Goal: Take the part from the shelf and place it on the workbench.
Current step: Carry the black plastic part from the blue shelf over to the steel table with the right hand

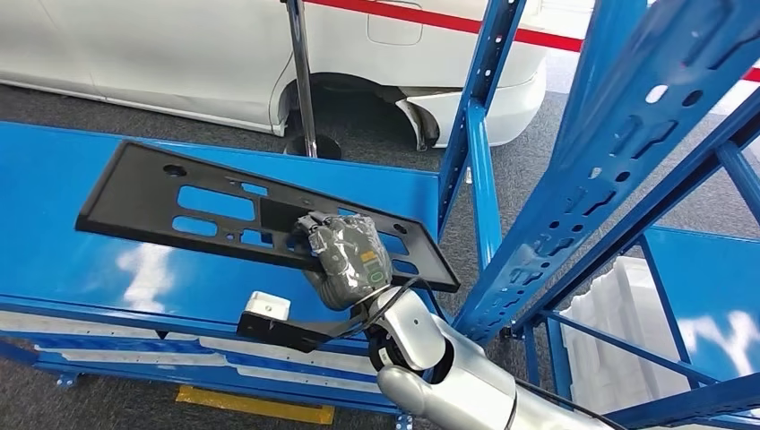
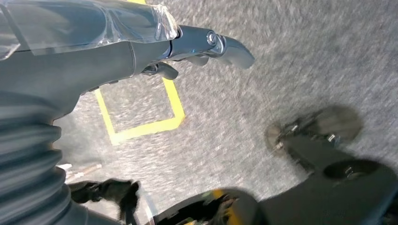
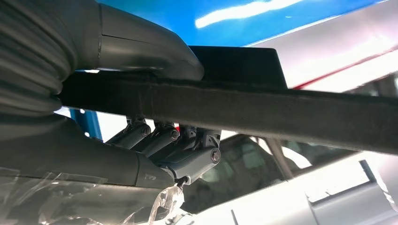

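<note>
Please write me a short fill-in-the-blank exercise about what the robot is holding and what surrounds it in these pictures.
1. The right hand grips a flat black ____ with cut-out slots.
2. The shelf beneath the held part is painted ____.
3. Behind the shelf stands a ____ car.
4. The left hand hangs over a grey floor marked with ____ lines.

Missing words: panel; blue; white; yellow

Blue tabletop (image 1: 63,206) seen with glossy surface, reflections visible. Small white block (image 1: 268,305) seen on the right wrist's black bracket. Blue shelf frame (image 1: 618,143) stood on grey floor (image 1: 376,134) beside it.
</note>
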Controlling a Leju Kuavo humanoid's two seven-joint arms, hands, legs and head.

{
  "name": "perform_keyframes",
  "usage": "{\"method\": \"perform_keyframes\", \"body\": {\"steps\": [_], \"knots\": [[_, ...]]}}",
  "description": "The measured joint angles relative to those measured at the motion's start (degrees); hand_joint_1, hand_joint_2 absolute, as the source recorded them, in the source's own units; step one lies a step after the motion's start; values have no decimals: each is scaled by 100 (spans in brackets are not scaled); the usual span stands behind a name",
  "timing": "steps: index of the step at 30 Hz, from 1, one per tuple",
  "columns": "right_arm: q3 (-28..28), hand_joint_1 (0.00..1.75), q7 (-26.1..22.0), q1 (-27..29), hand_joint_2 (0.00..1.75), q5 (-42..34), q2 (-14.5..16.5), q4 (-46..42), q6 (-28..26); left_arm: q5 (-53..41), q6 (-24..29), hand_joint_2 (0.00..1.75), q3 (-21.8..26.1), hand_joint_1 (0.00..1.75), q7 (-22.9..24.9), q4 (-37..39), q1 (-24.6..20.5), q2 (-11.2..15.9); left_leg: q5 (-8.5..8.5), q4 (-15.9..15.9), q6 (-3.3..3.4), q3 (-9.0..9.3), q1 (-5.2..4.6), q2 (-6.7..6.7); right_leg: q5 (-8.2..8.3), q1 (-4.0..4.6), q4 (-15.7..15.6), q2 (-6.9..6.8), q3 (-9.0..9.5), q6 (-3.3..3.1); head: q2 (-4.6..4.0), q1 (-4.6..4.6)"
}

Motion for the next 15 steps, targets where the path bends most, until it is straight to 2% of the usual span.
{"method": "perform_keyframes", "body": {"steps": [2,3,4,5,6,8,9,10,11,13,14,15], "knots": [[-16,175,38,-7,175,-13,-3,40,-2,-59,-2,175,-5,0,49,0,-22,22,25,-40,-2,15,-2,1,-314,-51,707,-17,-322,46,0,16],[-21,175,55,-7,175,-14,-8,58,-4,-95,-2,175,-9,0,80,0,-44,32,25,-49,-7,27,-9,0,-372,-62,941,-21,-453,46,0,17],[-29,175,73,-2,175,-15,-16,74,-7,-136,-2,175,-15,0,115,0,-66,39,20,-58,-11,46,-22,-2,-320,-62,987,-21,-506,23,0,17],[-40,175,91,6,175,-16,-27,88,-10,-170,0,175,-24,0,143,0,-85,43,15,-77,-14,77,-45,-6,-160,-51,816,-18,-462,-27,0,17],[-55,175,107,16,175,-16,-39,97,-14,-202,1,175,-36,0,163,0,-96,43,11,-116,-16,125,-74,-10,83,-24,447,-10,-326,-112,0,17],[-79,175,141,51,175,-14,-55,107,-37,-249,6,175,-65,0,190,-3,-114,22,24,-257,-24,243,-115,-22,553,103,-441,26,32,-346,0,7],[-81,175,149,75,175,-11,-58,111,-53,-266,8,175,-80,0,197,-5,-127,1,34,-330,-36,293,-133,-26,679,167,-755,40,163,-442,0,-2],[-81,175,155,104,175,-9,-58,117,-68,-274,9,175,-92,0,204,-8,-141,-18,43,-387,-48,323,-144,-31,724,219,-950,49,242,-506,0,-11],[-78,175,156,134,175,-6,-52,122,-80,-278,11,175,-101,0,209,-8,-157,-25,47,-429,-63,341,-170,-36,702,248,-1066,50,295,-537,0,-20],[-74,175,155,199,175,-3,-21,127,-81,-272,14,175,-108,0,210,-9,-159,-38,10,-438,-71,336,-193,-28,684,213,-1300,28,420,-536,0,-21],[-73,175,155,227,175,-2,-5,129,-81,-267,16,175,-112,0,208,-10,-158,-39,-75,-317,-66,276,-207,-22,684,190,-1405,14,486,-538,0,-29],[-73,175,155,248,175,-1,7,132,-80,-261,18,175,-116,0,203,-9,-156,-38,-221,-54,-59,146,-223,-16,700,168,-1476,-2,532,-532,1,-38]]}}
